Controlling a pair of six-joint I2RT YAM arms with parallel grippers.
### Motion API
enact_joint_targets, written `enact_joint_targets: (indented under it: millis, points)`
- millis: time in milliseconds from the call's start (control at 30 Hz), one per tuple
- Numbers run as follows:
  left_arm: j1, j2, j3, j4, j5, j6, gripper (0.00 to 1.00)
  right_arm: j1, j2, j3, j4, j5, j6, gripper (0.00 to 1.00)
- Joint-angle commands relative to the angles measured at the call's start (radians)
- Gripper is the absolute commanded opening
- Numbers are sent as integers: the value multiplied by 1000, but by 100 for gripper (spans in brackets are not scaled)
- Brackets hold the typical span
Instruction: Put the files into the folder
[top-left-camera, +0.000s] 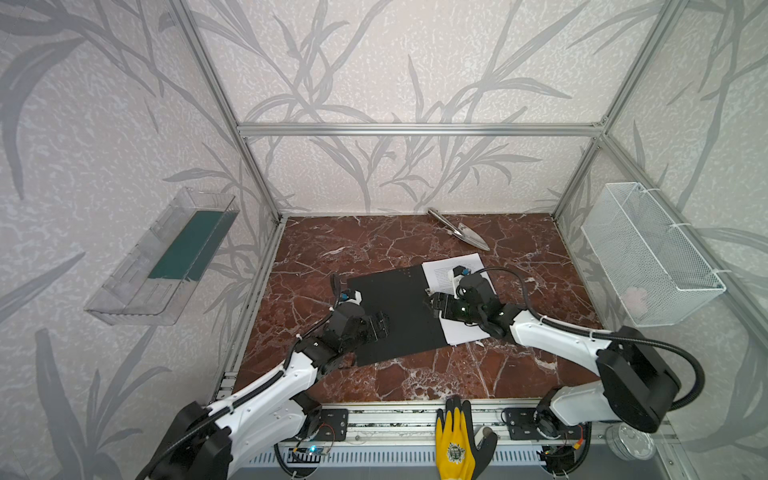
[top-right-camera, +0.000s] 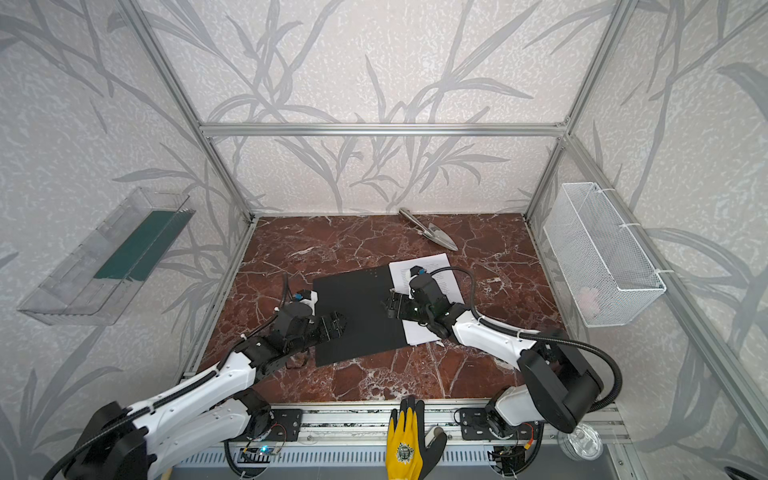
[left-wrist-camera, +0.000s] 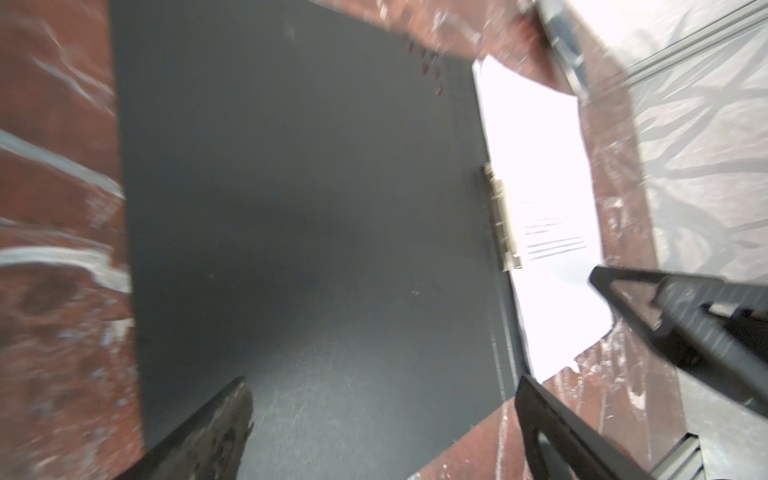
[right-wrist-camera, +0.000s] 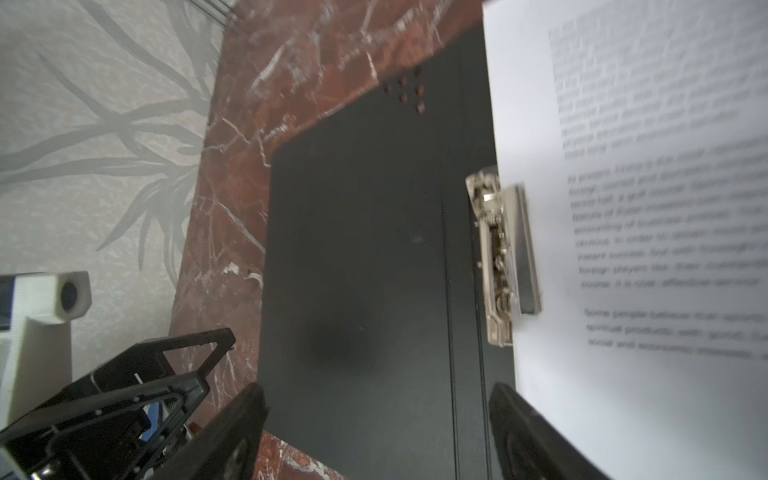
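right gripper (top-left-camera: 434, 306), jaws apart, hovers over the open folder (top-left-camera: 399, 307) near its spine; files (top-left-camera: 471, 262) lie seemingly pinned under the clip (right-wrist-camera: 503, 253) on its right leaf; left gripper (top-left-camera: 380, 328), also spread, sits nearer the bare left cover.

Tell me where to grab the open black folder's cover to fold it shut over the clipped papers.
On the folder, take the cover's free long edge, farthest from the metal clip, coming in from the left, where the open left gripper is. It lies flat on the table, so one finger probably must slide under; the spine by the clip should hinge.
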Motion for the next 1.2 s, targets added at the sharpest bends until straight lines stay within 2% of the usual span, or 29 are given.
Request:
enact_joint_targets:
  millis: [0, 67, 200, 267, 400, 633, 800, 933, 1167]
  points:
    - [5, -148, -46, -149, -115, 30, 99, -103, -67, 69, -280, 43, -156, 90]
    - [11, -242, -73, -209, -152, 31, 99, -176, -94, 94, -358, 41, -208, 97]
    - [50, -355, -120, -277, -163, 9, 99, -297, -140, 82, -436, 65, -261, 99]
    - [81, -352, -131, -273, -137, 8, 99, -364, -138, 57, -444, 47, -242, 99]
    - [139, -250, -136, -211, -43, 14, 99, -456, -120, -19, -398, 11, -217, 99]
    - [158, -86, -139, -148, 38, -22, 99, -489, -12, -27, -380, 28, -210, 99]
    - [157, -15, -132, -135, 136, -39, 99, -508, 115, 42, -454, 38, -212, 99]
    - [155, -6, -133, -197, 160, -43, 99, -510, 168, 55, -452, 41, -193, 99]
    - [152, 15, -200, -109, 210, -95, 98, -510, 171, 43, -421, -31, -191, 99]
